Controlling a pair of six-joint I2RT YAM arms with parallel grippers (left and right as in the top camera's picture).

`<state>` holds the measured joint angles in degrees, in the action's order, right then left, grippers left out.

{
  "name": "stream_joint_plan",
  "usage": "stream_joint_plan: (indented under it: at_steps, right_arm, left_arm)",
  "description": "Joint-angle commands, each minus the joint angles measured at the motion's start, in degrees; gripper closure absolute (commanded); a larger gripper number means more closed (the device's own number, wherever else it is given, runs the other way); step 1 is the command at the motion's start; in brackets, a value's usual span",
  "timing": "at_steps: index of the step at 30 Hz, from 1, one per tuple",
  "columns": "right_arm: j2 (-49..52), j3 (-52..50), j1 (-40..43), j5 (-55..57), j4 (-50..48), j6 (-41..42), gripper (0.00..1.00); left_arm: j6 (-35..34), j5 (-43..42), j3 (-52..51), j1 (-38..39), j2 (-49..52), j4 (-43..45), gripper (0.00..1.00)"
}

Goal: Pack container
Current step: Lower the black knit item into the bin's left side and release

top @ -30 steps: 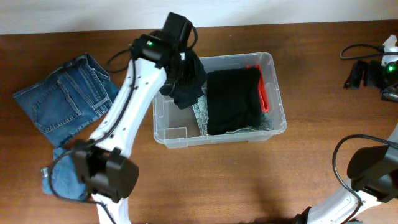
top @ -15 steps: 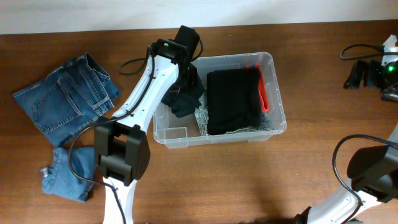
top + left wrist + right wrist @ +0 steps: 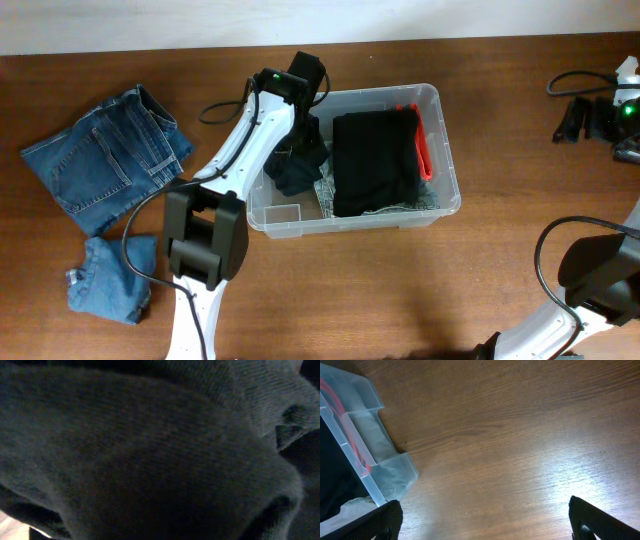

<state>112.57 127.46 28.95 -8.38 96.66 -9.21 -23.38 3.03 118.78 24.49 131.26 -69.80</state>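
The clear plastic container (image 3: 443,130) stands mid-table. A folded black garment (image 3: 375,160) fills its right half, with a red edge (image 3: 423,140) beside it and patterned fabric (image 3: 325,186) underneath. My left gripper (image 3: 300,128) reaches down into the container's left half, shut on a bunched dark grey knit garment (image 3: 296,168). That knit (image 3: 150,450) fills the left wrist view and hides the fingers. My right gripper (image 3: 568,120) rests at the far right edge, open over bare wood (image 3: 485,530), with the container's corner (image 3: 370,445) at its left.
A folded pair of blue jeans (image 3: 100,160) lies on the table at the left. A smaller denim piece (image 3: 105,282) lies nearer the front left. A black cable (image 3: 570,80) runs by the right arm at the far right.
My left gripper has carried the dark knit garment from above the container's back left corner down into its left half. The right arm has not moved.
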Motion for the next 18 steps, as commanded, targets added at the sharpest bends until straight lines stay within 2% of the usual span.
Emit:
stream_joint_plan:
  at_steps: [1, 3, 6, 8, 18]
  right_arm:
    - [-0.46, 0.11, -0.04, 0.26, 0.0, 0.02, 0.02]
    - [-0.46, 0.11, -0.04, 0.26, 0.0, 0.02, 0.02]
    - [-0.46, 0.11, -0.04, 0.26, 0.0, 0.02, 0.02]
    - [-0.46, 0.11, -0.04, 0.26, 0.0, 0.02, 0.02]
    - [-0.46, 0.11, -0.04, 0.26, 0.0, 0.02, 0.02]
  left_arm:
    - [0.7, 0.9, 0.15, 0.13, 0.22, -0.07, 0.66]
    - [0.72, 0.92, 0.15, 0.13, 0.22, -0.24, 0.59]
    - [0.72, 1.88, 0.17, 0.11, 0.2, -0.24, 0.38]
    - [0.72, 3.5, 0.35, 0.11, 0.17, -0.5, 0.31]
    - [0.72, 4.37, 8.07, 0.13, 0.07, -6.91, 0.29]
